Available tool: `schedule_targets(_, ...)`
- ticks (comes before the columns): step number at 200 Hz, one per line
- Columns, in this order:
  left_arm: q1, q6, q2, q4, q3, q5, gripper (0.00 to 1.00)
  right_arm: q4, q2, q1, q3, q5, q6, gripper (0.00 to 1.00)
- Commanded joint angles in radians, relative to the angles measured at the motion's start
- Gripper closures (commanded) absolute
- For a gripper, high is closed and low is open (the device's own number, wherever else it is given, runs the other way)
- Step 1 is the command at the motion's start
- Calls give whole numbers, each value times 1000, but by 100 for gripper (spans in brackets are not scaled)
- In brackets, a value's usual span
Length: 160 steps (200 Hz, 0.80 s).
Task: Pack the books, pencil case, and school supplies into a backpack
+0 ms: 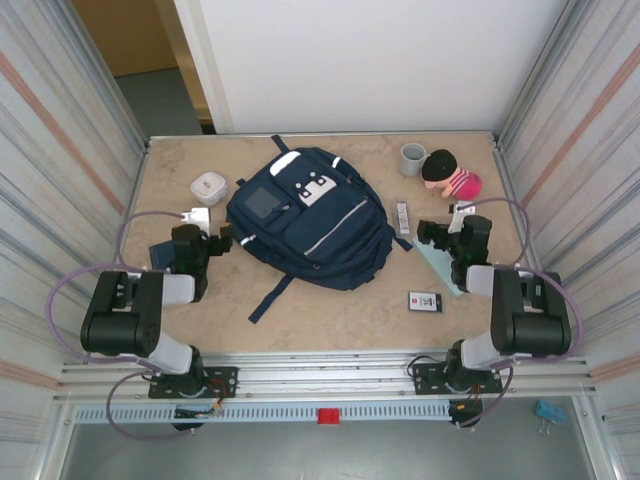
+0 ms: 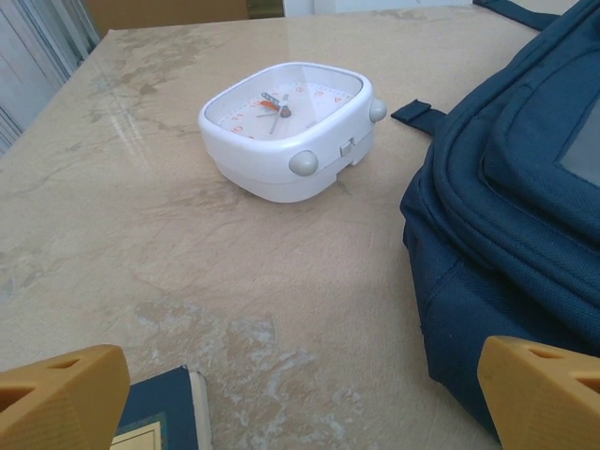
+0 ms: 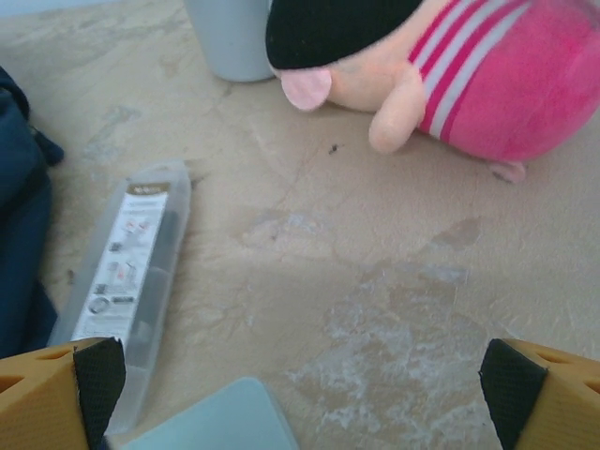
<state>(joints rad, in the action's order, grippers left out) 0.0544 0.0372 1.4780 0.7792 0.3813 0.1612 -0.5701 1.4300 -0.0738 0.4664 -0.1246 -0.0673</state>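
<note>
Two pincers hang low over the tabletop, one on each side of the navy backpack, which lies flat in the middle of the top view. Both are spread wide and pinch nothing.

The packing looks barely begun. Every item I can find lies outside the bag, and I cannot tell whether its main zip is open. The step in hand seems to be the reach for a first item.

In its wrist view, the left pincer has what looks like a dark blue book just beside its left finger at the bottom edge. The backpack's side fills the right of that frame, and a white alarm clock sits further up.

The right pincer has the pale teal book at the bottom, between its fingers but nearer the left one. A clear narrow case lies at the left. A plush toy and a grey cup are at the top. A black card with a white label lies lower right of the bag.

Either book is thin and flat on the tabletop. Picking one up likely calls for lowering a finger to an edge, or sliding the book first.
</note>
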Motion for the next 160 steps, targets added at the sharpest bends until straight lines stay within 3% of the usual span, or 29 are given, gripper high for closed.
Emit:
schedule_targets(1,15,6,-161,-151,40,32,4,332,-154,4,165,-71,38,1)
schedule_targets(32,16,-188,-368,-665,243,23,9,786,-194,87,491,-46,26,1)
schedule_targets(42,15,-304,-395,-834,320,19,13,890,-171,136,584,-16,1,1)
schedule_targets(62,24,-441,-420,-1013,404,-110,19,1011,-100,251,726,27,-31,1)
schedule_targets(106,103,-630,-398,-1119,402,-285,27,1068,150,457,871,24,-60,1)
schedule_targets(128,169,-658,-371,-1084,357,-281,31,1087,276,483,941,-27,-115,0)
schedule_targets(160,192,-701,-298,-995,306,-328,36,1067,416,486,977,-43,-152,8)
